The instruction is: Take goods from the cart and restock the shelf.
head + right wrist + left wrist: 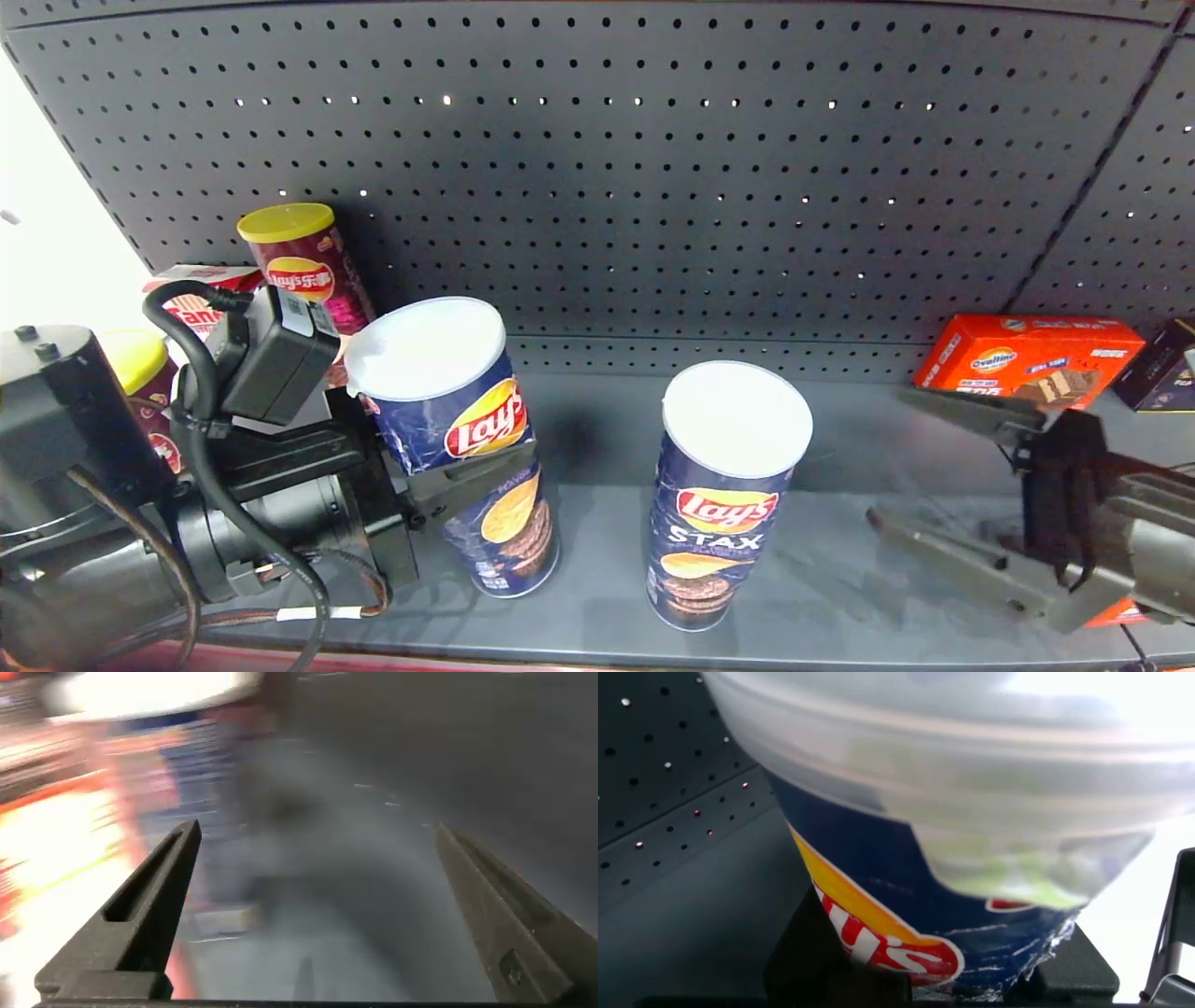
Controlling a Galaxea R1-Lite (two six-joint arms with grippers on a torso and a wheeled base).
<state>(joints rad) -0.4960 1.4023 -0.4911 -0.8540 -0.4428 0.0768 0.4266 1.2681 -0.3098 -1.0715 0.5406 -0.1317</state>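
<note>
The tilted blue can (453, 439) carries a red-and-yellow logo badge with white lettering. The upright blue can (719, 504) bears the same badge above a line of white capitals. A similar badge sits on the maroon can (308, 266), and the orange box (1027, 359) shows an oval logo.

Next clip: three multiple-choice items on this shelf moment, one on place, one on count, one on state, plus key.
1. Where on the shelf is the orange box? A) back right B) between the cans C) front left
2. How many blue cans with white lids? A) one B) two C) four
3. The right gripper is: A) shut on a can B) open, empty C) shut on the box
Key: 1 A, it lies at the rear right; 2 B, one tilted, one upright; 3 B, its jaws stand apart, nothing between.
</note>
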